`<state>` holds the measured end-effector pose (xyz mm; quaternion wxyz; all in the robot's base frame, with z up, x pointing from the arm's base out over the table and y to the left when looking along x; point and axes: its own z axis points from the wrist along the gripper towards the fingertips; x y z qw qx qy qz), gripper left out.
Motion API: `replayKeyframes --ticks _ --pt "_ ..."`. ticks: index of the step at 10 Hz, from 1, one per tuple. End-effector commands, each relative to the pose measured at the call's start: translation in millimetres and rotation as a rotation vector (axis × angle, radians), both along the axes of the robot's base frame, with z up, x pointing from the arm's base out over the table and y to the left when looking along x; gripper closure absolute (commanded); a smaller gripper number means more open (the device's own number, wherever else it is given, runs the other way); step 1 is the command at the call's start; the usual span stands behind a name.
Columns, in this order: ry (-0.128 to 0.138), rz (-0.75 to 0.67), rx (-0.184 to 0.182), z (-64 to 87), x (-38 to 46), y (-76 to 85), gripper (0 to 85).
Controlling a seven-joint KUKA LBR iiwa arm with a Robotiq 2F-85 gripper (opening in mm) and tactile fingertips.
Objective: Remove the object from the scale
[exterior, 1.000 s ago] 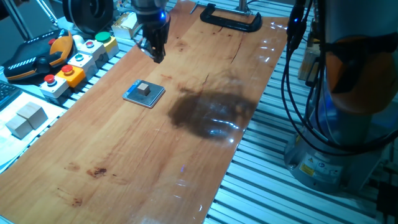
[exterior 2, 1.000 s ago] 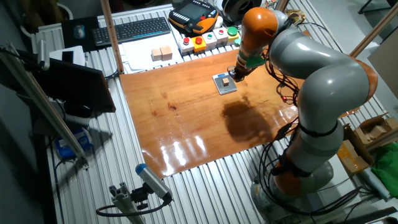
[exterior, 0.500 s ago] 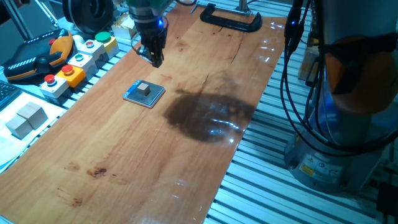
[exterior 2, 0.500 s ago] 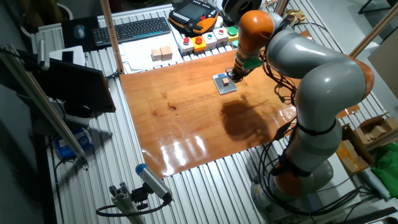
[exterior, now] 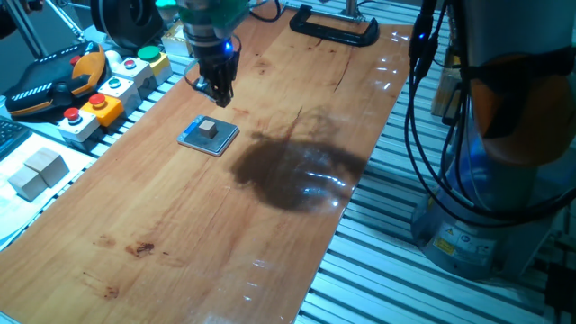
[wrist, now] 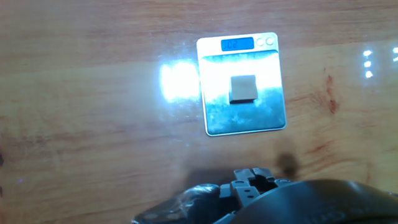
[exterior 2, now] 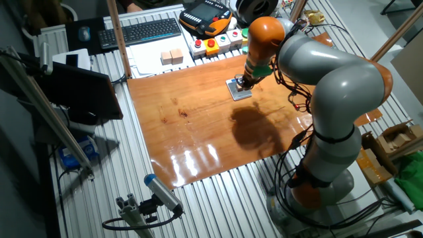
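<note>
Arm bent low over table; hand (exterior: 216, 90) points down, empty; finger gap unclear.

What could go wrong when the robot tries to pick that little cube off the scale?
The cube is small against the scale, so the gripper, which hangs above the table beside the scale, could close off-centre and knock it aside. The fingers might also press or drag the thin scale across the wooden table. Glare on the scale could hide the cube's edges.

The end effector (exterior 2: 242, 82) hangs above the wooden table (exterior 2: 198, 125) beside the scale.
</note>
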<state>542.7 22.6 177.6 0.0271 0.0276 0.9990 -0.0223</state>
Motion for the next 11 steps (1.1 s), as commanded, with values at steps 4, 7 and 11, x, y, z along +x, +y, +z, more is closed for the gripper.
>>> replayKeyframes --ticks 4,7,11 --pt "0.007 0.022 0.036 -13.6 15.4 -12.5 84.3" --pt "0.013 0.021 0.051 -20.9 20.8 -15.3 84.3" --pt "0.01 0.032 0.054 -30.3 25.7 -15.7 84.3"
